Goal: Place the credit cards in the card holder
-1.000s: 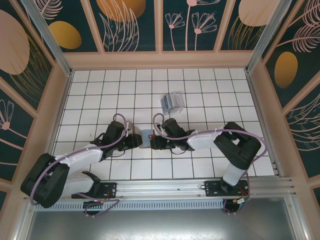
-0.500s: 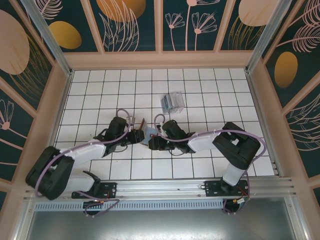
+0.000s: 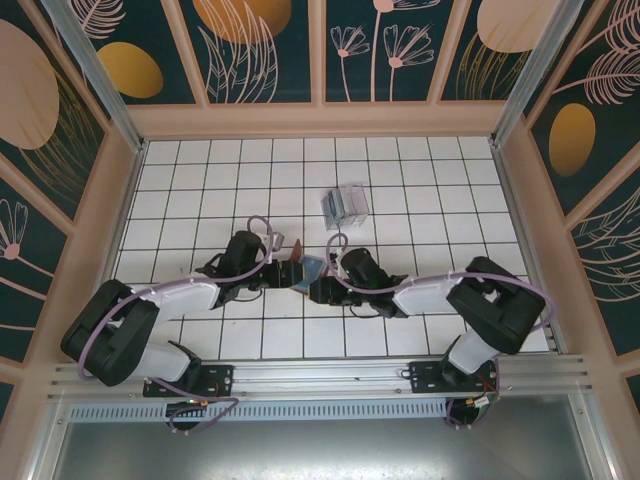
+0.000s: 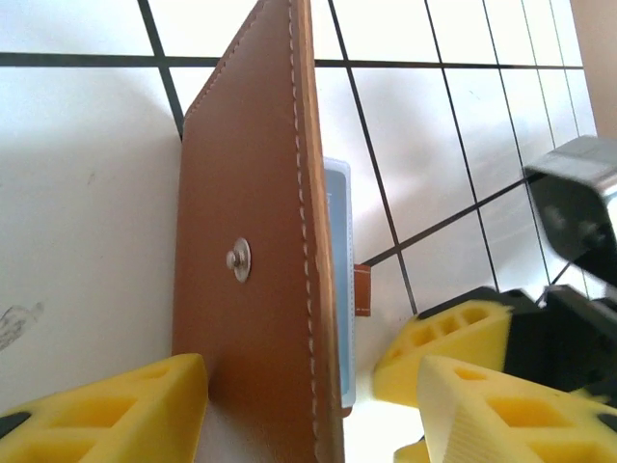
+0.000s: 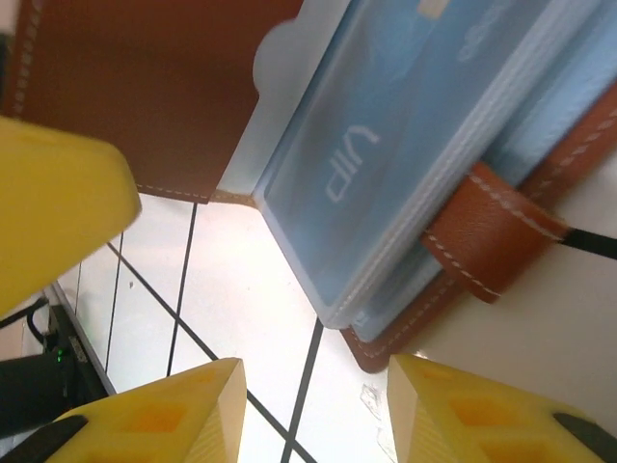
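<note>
Seemingly well along: blue credit cards lie in the leather card holder, just ahead of the right gripper's spread jaws. Its flap stands unpinched between the left gripper's spread jaws, so closing it probably remains.

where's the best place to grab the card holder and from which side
Take the card holder by its upright flap, near the stitched edge, pinching across its thickness from the left. It stands on edge with both faces exposed, and the left claw straddles it; avoid the snap stud.
</note>
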